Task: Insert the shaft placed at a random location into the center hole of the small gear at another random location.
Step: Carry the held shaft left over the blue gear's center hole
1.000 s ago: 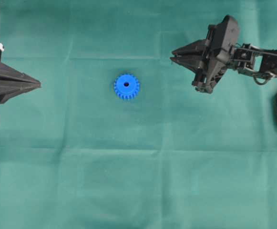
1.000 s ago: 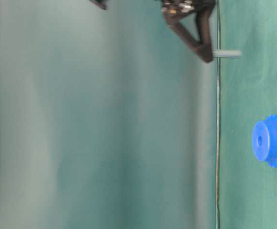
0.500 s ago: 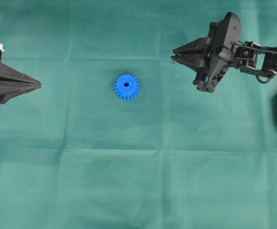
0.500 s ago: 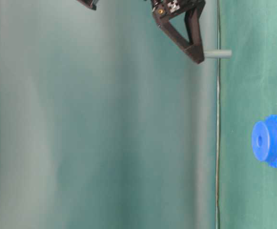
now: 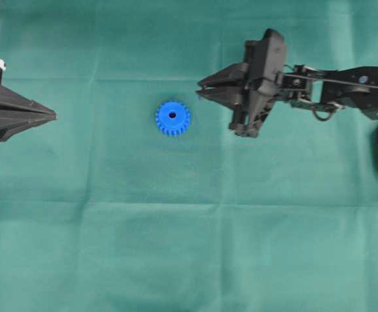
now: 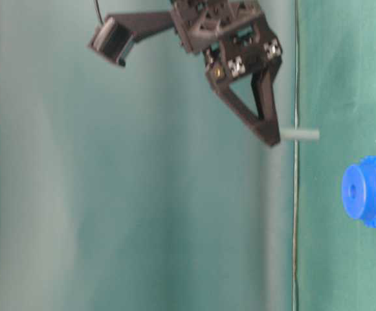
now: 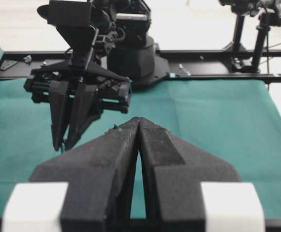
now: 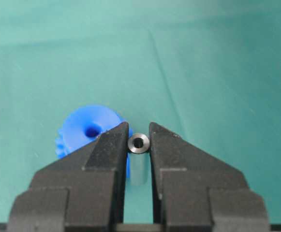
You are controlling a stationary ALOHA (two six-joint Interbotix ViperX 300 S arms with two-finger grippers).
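While the small gear (image 5: 172,117) lay flat on the green surface (image 5: 189,247) with its center hole (image 5: 172,115) facing up, the right gripper (image 5: 202,88) hung above the cloth just to the gear's right in the overhead view, its jaws nearly closed and pinched on the shaft (image 6: 299,135). From table level the pin stuck out past the fingertips toward the surface, clear of it and not yet over the gear. The wrist view showed the shaft's shiny ring-shaped end (image 8: 139,143) squeezed between the 2 jaws, with the blue hub and its hole (image 8: 92,131) a little to the left of it. The left gripper (image 5: 51,116) rested at the far left edge, jaws pressed together on nothing, well apart from the gear.

To do this step well, the carry would likely need to finish with the pin's axis directly over the hole, so a small sideways correction toward the hub seemed due before any descent. Keeping the shaft upright mattered, since a tilted pin would probably catch the hub's rim or nudge the loose gear aside. A slow, straight lowering, with the grip held firm until the pin seated, looked the safest course.
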